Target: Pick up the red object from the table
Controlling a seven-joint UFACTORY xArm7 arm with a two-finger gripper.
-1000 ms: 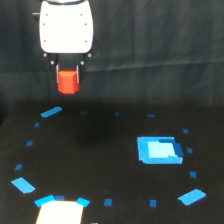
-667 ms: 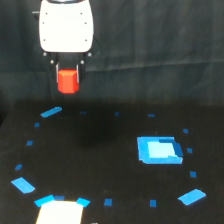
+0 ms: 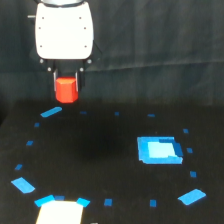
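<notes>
Most of the task looks done: the white gripper [image 3: 66, 84] grips the small red-orange faceted block [image 3: 66, 90], apparently clear above the black tape-marked surface [image 3: 100, 160].

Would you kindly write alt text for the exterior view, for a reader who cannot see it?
A white robot pincer holds a small red object in the air above a black table. Small blue tape marks ring a bright blue rectangle on the table.

Worktop [image 3: 100, 150]: flat blue tape marks [image 3: 51, 112], blue rectangle [image 3: 159, 150] and white rectangle at front edge only, nothing raised. Hand [image 3: 66, 80] with red object [image 3: 66, 90] hangs above, air open beneath.
</notes>
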